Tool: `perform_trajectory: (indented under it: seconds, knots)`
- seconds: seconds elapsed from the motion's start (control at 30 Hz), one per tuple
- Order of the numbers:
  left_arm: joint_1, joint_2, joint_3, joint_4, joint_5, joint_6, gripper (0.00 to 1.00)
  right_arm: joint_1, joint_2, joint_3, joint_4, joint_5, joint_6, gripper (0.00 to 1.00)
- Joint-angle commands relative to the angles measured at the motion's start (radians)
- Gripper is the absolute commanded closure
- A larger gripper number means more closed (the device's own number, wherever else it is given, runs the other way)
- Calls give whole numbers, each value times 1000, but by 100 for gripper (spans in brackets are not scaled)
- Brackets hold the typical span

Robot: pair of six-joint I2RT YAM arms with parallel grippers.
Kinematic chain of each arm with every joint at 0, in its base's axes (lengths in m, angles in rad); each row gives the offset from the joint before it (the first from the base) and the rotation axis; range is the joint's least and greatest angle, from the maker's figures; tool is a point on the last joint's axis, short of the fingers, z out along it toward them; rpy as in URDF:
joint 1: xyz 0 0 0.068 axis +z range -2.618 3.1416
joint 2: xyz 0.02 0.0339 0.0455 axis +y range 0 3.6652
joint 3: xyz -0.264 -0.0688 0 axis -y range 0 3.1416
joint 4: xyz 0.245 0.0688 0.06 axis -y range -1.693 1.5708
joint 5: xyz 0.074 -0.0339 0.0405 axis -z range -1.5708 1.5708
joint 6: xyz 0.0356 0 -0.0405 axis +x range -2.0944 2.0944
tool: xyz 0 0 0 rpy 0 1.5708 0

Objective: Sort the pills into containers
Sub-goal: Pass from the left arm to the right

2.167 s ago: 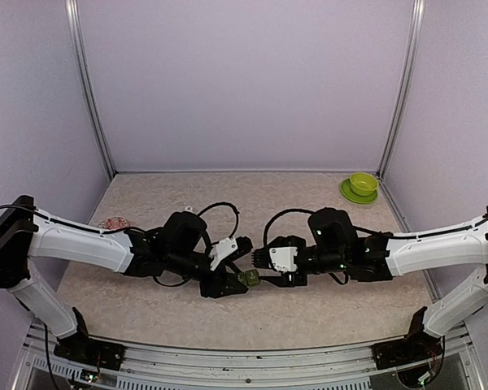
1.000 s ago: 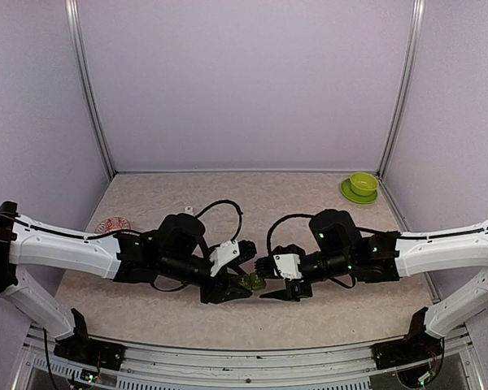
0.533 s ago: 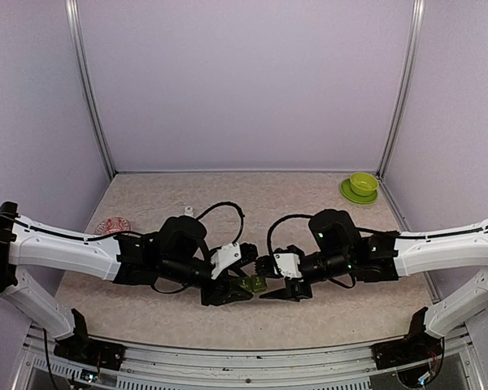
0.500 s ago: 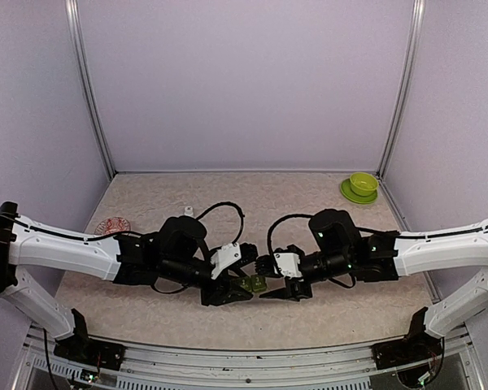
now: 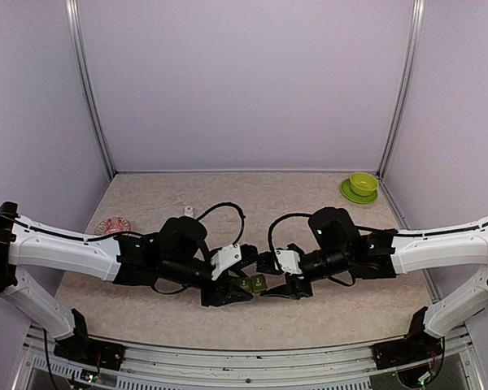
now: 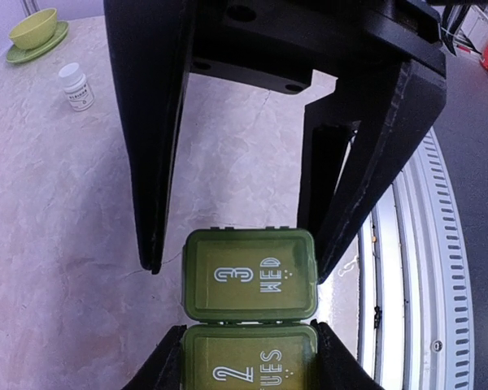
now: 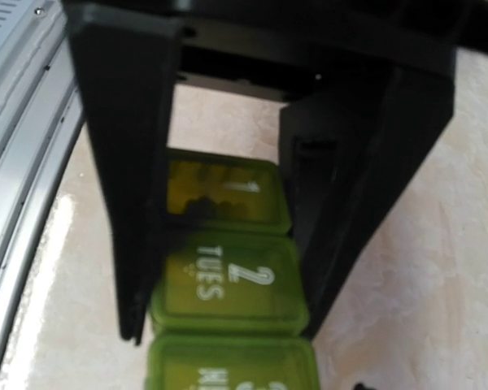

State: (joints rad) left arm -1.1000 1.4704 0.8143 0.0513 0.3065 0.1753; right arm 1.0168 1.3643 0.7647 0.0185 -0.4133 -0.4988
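Translucent olive-green containers (image 6: 250, 276) carry white lettering, "3 WED" and "2 TUES", between white-and-black arms (image 5: 73, 248). The table (image 6: 49, 203) is beige, veined like marble. At the back are a lime-green bowl (image 5: 363, 182) on a matching saucer (image 5: 351, 195), a white bottle (image 6: 76, 86) and lilac walls (image 5: 244, 81).

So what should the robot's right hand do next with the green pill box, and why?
Probably close the right gripper further onto the WED compartment of the pill organizer. Its fingers straddle that compartment without clearly pinching it, while the left gripper holds the TUES compartment, and both lids look shut, so a two-handed hold comes first.
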Motion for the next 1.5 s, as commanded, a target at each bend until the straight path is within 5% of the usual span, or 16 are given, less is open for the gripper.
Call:
perform_trajectory:
  seconds: [0.0, 0.97, 1.17, 1.47]
  knots:
    - [-9, -36, 19, 3, -3, 16, 75, -13, 24, 33, -9, -38, 14, 44]
    - [-15, -22, 5, 13, -38, 14, 75, -31, 30, 67, -31, -120, 61, 65]
    - [-17, -21, 2, 13, -44, 12, 75, -38, 21, 62, -50, -107, 43, 51]
    - [-16, -25, -3, 19, -39, 6, 76, -35, 4, 26, -25, -51, 0, 47]
